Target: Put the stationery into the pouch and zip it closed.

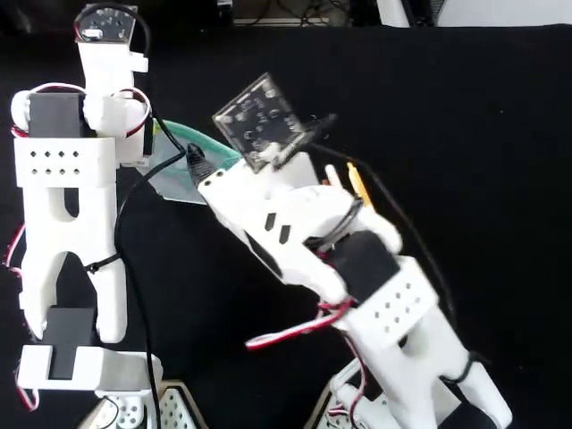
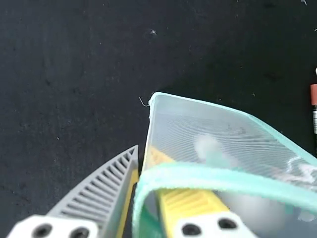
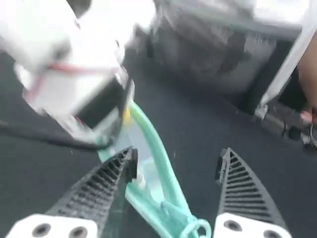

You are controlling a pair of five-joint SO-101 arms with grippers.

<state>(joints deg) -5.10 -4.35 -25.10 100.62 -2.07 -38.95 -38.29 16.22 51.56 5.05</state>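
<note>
pouch (image 1: 179,170) at far left of table (image 1: 483,134), mouth open, something pale inside. left gripper (image 2: 143,163) clenched on its rim; right gripper (image 3: 178,158) released, astride the zip edge. pencil (image 1: 357,183) lies outside, right; loading and zipping remain.

Bright, even overhead light. In the high view the white plastic arms (image 1: 67,179) glare against the matte black tabletop (image 1: 465,134), which swallows shadows. In the left wrist view the translucent mint-edged mesh pouch (image 2: 218,139) shows a pale sheen right of centre.
</note>
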